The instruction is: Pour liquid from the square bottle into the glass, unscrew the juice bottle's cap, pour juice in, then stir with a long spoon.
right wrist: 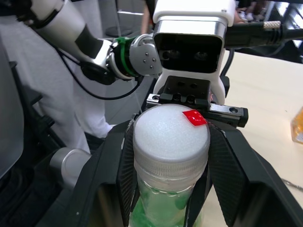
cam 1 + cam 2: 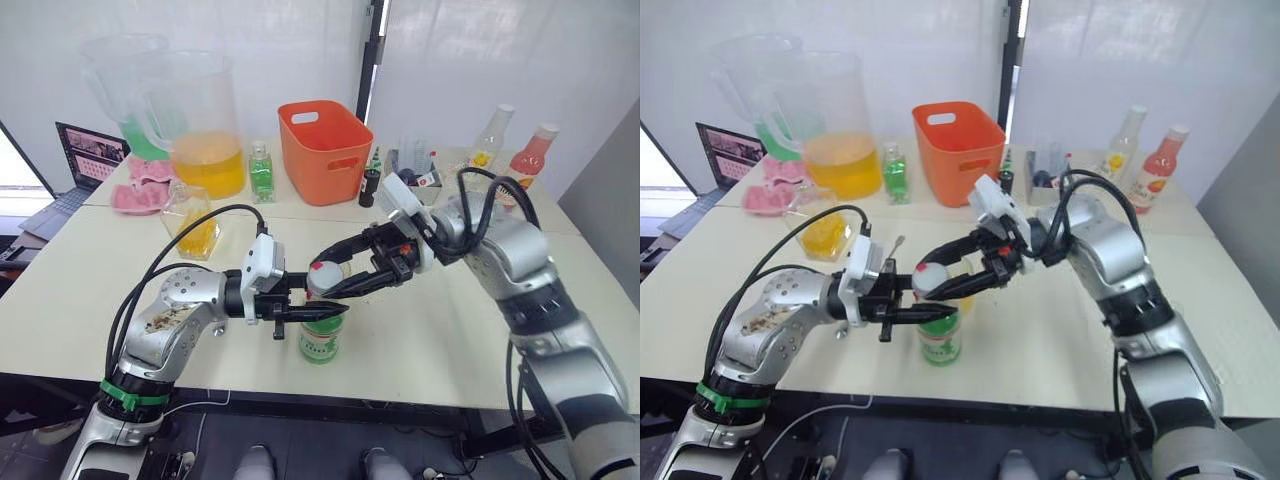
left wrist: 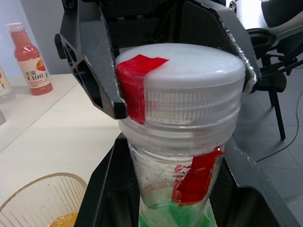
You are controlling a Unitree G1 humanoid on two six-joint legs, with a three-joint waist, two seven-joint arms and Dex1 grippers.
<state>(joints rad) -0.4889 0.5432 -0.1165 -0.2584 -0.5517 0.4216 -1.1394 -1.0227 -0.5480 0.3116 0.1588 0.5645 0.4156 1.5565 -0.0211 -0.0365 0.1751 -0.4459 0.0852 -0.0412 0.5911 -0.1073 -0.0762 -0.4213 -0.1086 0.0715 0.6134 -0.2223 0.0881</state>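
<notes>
We're at the uncapping step. Left gripper [image 2: 318,314] pinches the juice bottle [image 2: 321,338] at its neck, near the table's [image 2: 440,330] front edge; right gripper [image 2: 345,268] clamps the white cap [image 1: 171,134]. Next: twist the cap off, bottle held steady. Thread looks seated, hard to confirm.

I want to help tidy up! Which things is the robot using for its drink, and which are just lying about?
Using: juice bottle, cap, glass, square bottle, left gripper holding the bottle, right gripper on the cap.
Lying about: orange basket, pitcher of yellow drink, laptop, pink bottle.
</notes>
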